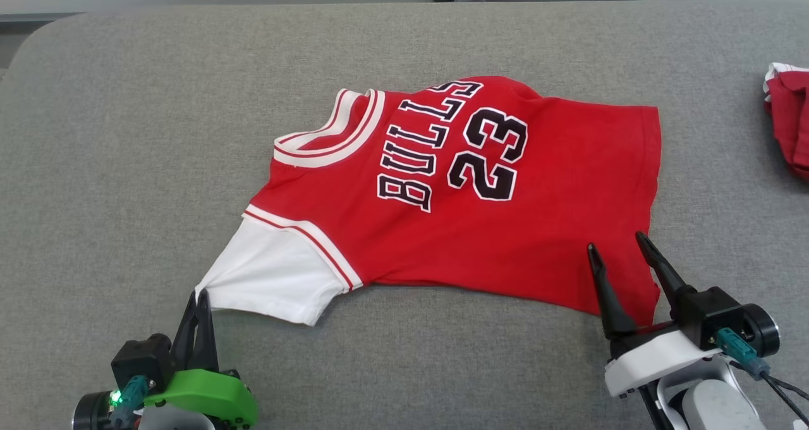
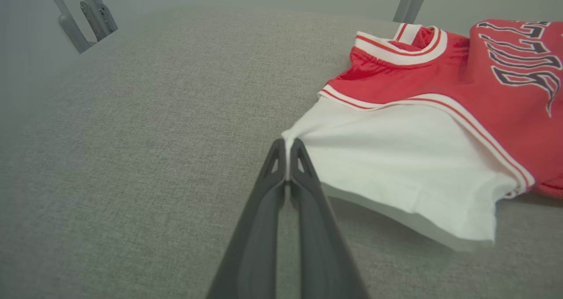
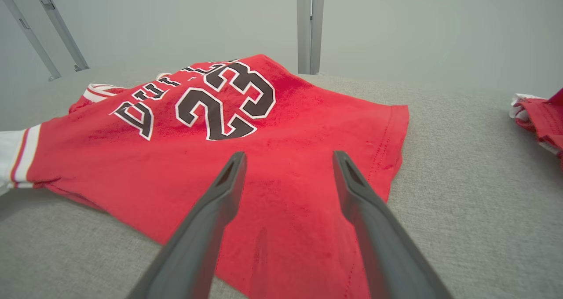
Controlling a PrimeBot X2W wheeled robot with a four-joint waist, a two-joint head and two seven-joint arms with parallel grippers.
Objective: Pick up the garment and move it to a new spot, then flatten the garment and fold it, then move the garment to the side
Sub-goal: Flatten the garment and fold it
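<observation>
The garment is a red jersey marked BULLS 23, with white sleeves, lying spread on the grey padded table, collar to the left. My left gripper sits at the near left, shut on the outer corner of the white sleeve. The left wrist view shows the two fingers pressed together at that sleeve corner, the sleeve stretched slightly toward them. My right gripper hovers open over the jersey's near right hem corner; red cloth shows between its spread fingers.
Another red and white piece of clothing lies bunched at the table's right edge, also visible at the right in the right wrist view. Grey metal frame posts stand beyond the far edge. Bare padding surrounds the jersey.
</observation>
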